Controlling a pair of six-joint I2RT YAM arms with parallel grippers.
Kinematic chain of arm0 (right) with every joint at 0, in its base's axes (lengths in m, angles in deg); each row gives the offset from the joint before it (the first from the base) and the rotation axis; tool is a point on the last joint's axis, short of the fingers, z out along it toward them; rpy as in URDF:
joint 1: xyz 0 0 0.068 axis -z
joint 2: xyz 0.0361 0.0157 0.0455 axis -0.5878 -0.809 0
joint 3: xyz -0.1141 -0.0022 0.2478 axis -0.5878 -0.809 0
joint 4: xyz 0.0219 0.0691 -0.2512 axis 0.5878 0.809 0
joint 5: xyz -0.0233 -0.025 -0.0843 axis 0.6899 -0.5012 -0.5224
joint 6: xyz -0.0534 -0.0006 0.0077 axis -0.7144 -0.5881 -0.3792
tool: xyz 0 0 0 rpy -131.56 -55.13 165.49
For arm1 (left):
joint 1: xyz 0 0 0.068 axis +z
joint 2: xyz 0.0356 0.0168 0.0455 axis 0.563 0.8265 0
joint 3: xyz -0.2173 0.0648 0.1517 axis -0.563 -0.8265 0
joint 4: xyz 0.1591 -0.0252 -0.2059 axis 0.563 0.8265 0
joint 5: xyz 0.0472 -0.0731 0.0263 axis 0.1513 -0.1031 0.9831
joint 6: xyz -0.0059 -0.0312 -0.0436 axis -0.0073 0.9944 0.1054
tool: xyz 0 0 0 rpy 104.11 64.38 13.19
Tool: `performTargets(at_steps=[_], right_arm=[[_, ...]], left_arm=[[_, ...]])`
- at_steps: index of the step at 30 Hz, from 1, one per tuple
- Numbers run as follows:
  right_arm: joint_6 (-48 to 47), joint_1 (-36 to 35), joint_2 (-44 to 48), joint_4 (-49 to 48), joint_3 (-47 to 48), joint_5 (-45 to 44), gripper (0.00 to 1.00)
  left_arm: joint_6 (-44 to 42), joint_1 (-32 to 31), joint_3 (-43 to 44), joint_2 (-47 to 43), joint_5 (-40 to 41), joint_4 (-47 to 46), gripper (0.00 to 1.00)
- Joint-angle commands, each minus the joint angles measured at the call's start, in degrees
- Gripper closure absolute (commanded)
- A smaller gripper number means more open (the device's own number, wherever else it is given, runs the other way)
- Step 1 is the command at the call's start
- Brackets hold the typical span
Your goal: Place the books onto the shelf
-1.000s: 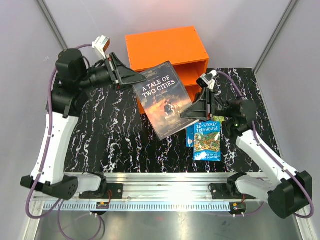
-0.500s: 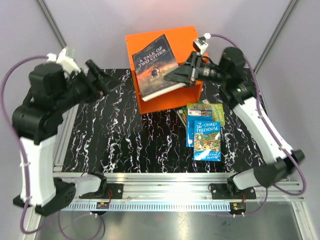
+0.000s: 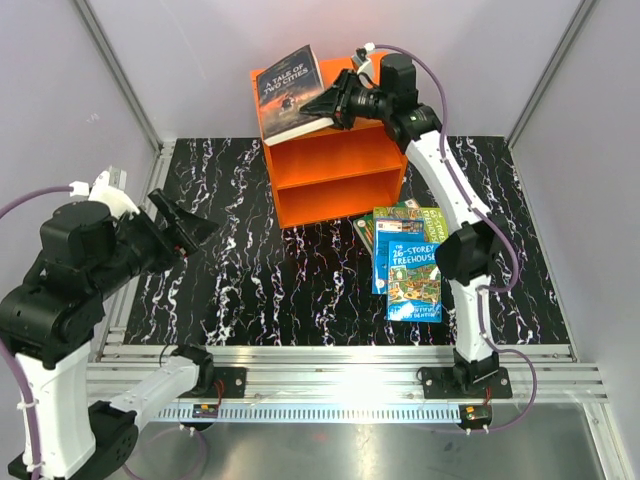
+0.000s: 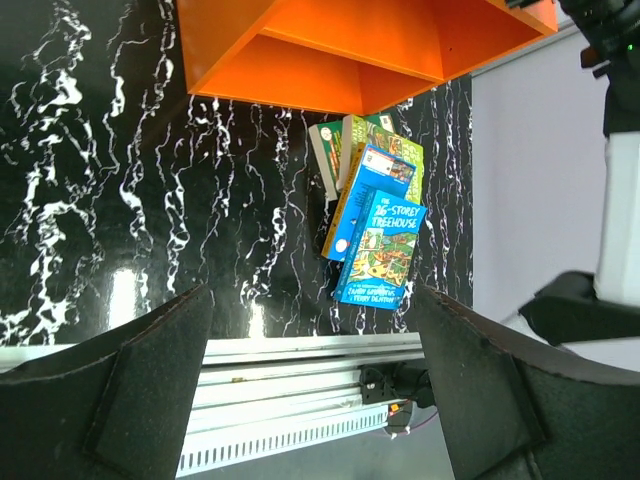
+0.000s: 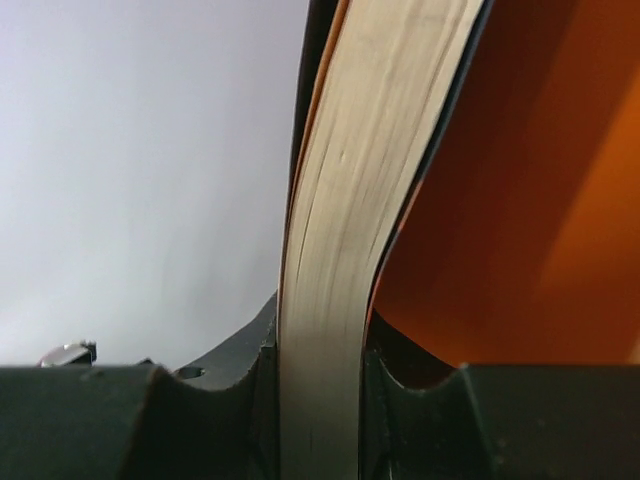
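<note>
Clenched on the page edge of the dark paperback "A Tale of Two Cities" [image 3: 288, 90], the jaws of the right arm [image 3: 440, 170] hold the book tilted above the top of the orange shelf [image 3: 340, 165], at the bench's [image 3: 250, 290] 12 o'clock. Whether its lower edge touches the shelf top cannot be told. The wrist view shows the page block [image 5: 345, 200] bowing between the pads, a sign the book is light and limp rather than stiff. Held by one edge it is likely to droop and swing, and its glossy cover could slip. A hold nearer the spine, or at mid-edge, would probably carry it flatter into a compartment. Both compartments appear empty. At the shelf's 5 o'clock, the remaining books [image 3: 410, 265] lie flat in a loose pile on the bench, blue "Treehouse" covers on top and green ones beneath. Toward 9 o'clock, the left arm [image 3: 90, 260] hovers with jaws released, spread wide and grasping nothing.
</note>
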Motion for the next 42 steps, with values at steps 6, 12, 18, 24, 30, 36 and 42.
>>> performTargets(at_steps=[6,12,18,24,30,36,42], right_arm=[[3.19,2.56,1.93,-3.65,2.09,1.32,0.22],[0.65,3.79,2.74,0.91,-0.65,1.85,0.0],[-10.67,5.03,-0.06,21.27,10.14,-5.94,0.0],[-21.75,5.82,1.14,39.75,15.27,-18.42,0.0],[-30.55,5.64,5.9,47.92,10.16,-29.68,0.0],[-34.95,5.64,8.36,54.52,9.47,-41.54,0.0],[-34.34,5.64,20.54,49.29,-9.05,-45.26,0.0]], left_arm=[[1.82,0.09,-2.72,-4.52,3.14,2.0,0.16],[2.09,0.09,-5.44,-4.09,2.79,0.25,0.17],[1.47,0.09,-6.41,-1.8,1.73,-1.69,0.17],[1.21,0.09,-7.99,-0.22,1.03,-3.18,0.18],[0.68,0.09,-9.66,1.1,0.59,-4.33,0.18],[0.68,0.01,-10.8,3.12,-1.26,-6.69,0.19],[0.33,-0.17,-13.69,3.21,-2.84,-9.24,0.19]])
